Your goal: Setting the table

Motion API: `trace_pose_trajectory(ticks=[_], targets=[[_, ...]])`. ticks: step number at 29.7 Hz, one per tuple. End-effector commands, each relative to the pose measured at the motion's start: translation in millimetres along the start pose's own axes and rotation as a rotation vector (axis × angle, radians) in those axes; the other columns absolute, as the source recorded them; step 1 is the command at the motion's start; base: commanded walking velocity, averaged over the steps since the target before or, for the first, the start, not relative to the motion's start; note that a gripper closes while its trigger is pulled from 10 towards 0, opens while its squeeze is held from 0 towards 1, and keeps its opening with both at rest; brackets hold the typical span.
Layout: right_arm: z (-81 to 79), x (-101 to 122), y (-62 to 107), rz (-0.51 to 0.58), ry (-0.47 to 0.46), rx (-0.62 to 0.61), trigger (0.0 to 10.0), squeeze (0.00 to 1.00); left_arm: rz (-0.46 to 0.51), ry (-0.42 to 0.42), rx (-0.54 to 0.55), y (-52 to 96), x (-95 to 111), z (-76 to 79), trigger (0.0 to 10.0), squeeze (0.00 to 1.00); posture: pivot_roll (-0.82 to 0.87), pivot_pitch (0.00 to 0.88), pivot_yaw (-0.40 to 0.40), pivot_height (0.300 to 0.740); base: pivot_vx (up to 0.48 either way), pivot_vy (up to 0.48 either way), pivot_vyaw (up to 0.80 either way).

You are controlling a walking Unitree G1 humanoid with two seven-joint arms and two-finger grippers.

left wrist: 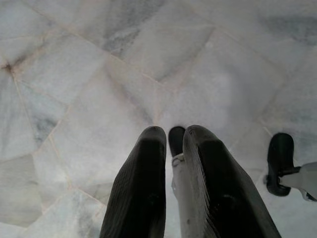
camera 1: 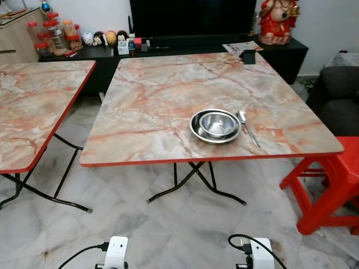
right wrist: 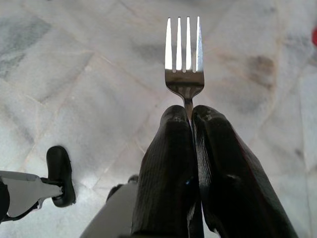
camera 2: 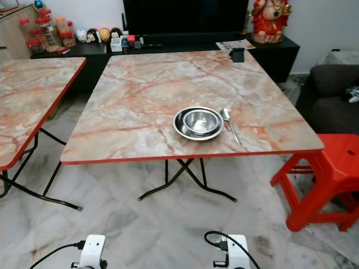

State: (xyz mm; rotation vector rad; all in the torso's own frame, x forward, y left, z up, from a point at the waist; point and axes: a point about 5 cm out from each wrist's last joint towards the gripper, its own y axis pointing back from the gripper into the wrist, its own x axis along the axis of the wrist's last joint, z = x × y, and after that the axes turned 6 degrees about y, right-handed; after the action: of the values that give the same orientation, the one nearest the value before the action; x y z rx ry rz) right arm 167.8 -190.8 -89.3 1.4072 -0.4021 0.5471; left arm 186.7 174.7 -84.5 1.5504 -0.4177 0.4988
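Note:
A steel bowl [camera 1: 217, 124] sits inside a steel plate [camera 1: 196, 130] near the front edge of the marble-patterned folding table [camera 1: 151, 101]. A spoon [camera 1: 247, 128] lies just right of the plate. In the right wrist view my right gripper [right wrist: 191, 115] is shut on a fork [right wrist: 184, 54], tines sticking out past the fingertips over the floor. In the left wrist view my left gripper [left wrist: 173, 136] hangs slightly open with nothing in it above the marble floor. Both arms hang low, with their wrists [camera 1: 116, 250] at the bottom edge of the eye views.
A second marble-patterned table [camera 1: 28, 106] stands to the left. A red plastic stool [camera 1: 331, 185] stands at the right, with a dark sofa [camera 1: 339, 95] behind it. A black TV cabinet [camera 1: 168, 53] with jars and figurines runs along the back wall. A small black holder [camera 1: 248, 56] sits at the table's far edge.

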Motion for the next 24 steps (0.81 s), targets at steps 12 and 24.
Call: trace_pose_trajectory(ticks=[12,24], targets=[[-6.2,7.1,-1.3,0.028,0.028,0.017,10.0,0.0,-0.008,-0.02,-0.006,-0.2,0.5,-1.2,10.0,0.0,-0.1,0.0,0.024,0.74,0.331,0.0,0.03],[-3.6,3.9,-0.7,0.018,0.024,0.009,10.0,0.0,0.002,0.005,0.002,0.1,0.1,-2.2,10.0,0.0,-0.1,0.0,0.023,0.74,0.101,0.0,0.0]])
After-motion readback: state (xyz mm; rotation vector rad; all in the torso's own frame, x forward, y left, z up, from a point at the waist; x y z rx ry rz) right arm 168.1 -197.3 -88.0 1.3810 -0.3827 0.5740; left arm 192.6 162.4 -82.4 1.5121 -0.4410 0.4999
